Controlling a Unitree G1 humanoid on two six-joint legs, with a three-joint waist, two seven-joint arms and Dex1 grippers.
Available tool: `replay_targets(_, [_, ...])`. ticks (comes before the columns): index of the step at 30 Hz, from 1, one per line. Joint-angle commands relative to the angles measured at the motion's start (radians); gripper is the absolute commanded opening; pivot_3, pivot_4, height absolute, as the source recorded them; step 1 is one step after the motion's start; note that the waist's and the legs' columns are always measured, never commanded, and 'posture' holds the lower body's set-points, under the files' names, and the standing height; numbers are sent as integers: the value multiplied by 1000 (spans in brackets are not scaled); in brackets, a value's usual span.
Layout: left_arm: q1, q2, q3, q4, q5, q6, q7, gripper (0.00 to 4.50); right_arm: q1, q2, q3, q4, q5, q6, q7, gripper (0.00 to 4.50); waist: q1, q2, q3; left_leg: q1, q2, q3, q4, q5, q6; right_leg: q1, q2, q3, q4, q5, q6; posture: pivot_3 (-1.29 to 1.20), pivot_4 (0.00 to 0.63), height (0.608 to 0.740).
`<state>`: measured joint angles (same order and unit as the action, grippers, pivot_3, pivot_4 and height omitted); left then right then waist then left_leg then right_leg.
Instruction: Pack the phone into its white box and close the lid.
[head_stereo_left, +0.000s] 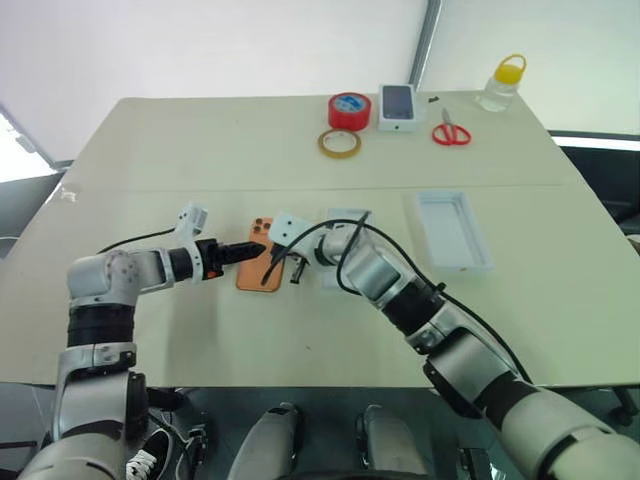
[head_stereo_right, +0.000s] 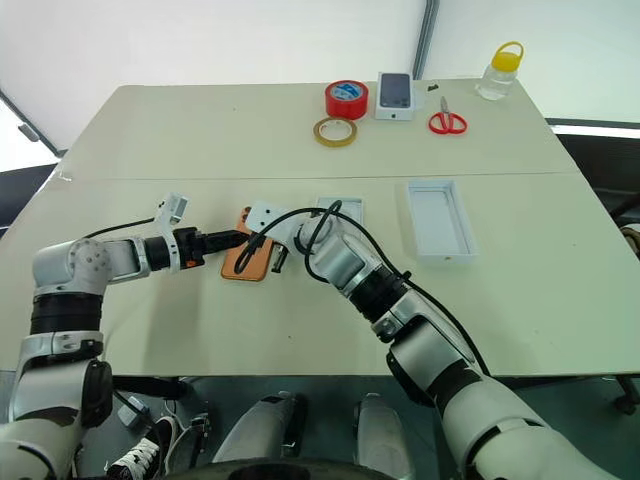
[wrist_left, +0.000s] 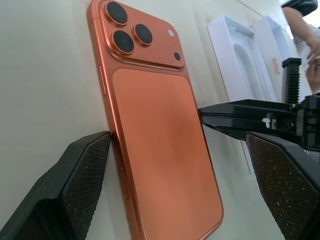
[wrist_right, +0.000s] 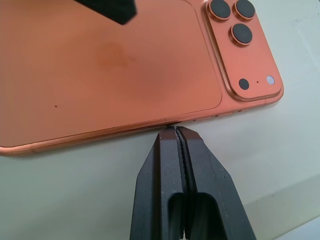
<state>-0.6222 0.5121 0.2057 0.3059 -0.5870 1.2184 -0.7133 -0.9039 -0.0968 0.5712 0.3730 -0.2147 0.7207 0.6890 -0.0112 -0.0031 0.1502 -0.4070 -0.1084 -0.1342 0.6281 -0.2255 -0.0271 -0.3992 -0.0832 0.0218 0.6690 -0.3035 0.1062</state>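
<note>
Straddling the phone (wrist_left: 160, 150), wide left tool (wrist_left: 185, 185); pinched-shut right tool (wrist_right: 181, 131) at its edge.

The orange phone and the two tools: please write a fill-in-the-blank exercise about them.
1. The orange phone lies with its ____ side up on the table.
2. The right tool is ____, its tip at the phone's edge.
3. The left tool is ____, one finger on each side of the phone.

Missing words: back; shut; open

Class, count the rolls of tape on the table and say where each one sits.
2. The red tape roll sits at the far edge, left of the boxed phone picture. The tan tape roll lies flat just in front of it.
</note>
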Motion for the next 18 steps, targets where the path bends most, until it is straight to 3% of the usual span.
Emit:
replay_targets(1, [-5, -66, -68, -61, -23, 79, 28, 4500, 14, 15, 12, -30, 3, -11, 20, 26, -1, 0, 0, 0, 0, 0, 0, 0, 0, 0, 0, 0, 0, 0, 0, 0, 150, 740])
replay_targets(9, [10, -106, 0, -47, -20, 88, 65, 4500, 20, 16, 10, -34, -5, -12, 20, 26, -9, 0, 0, 0, 1, 0, -1, 0, 0, -1, 0, 0, 0, 0, 0, 0, 150, 740])
replay_targets(18, [36, -60, 98, -3, -69, 59, 38, 4500, 29, 4, 12, -45, -16, -18, 17, 26, -19, 0, 0, 0, 1, 0, -1, 0, 0, -2, 1, 0, 0, 0, 0, 0, 150, 740])
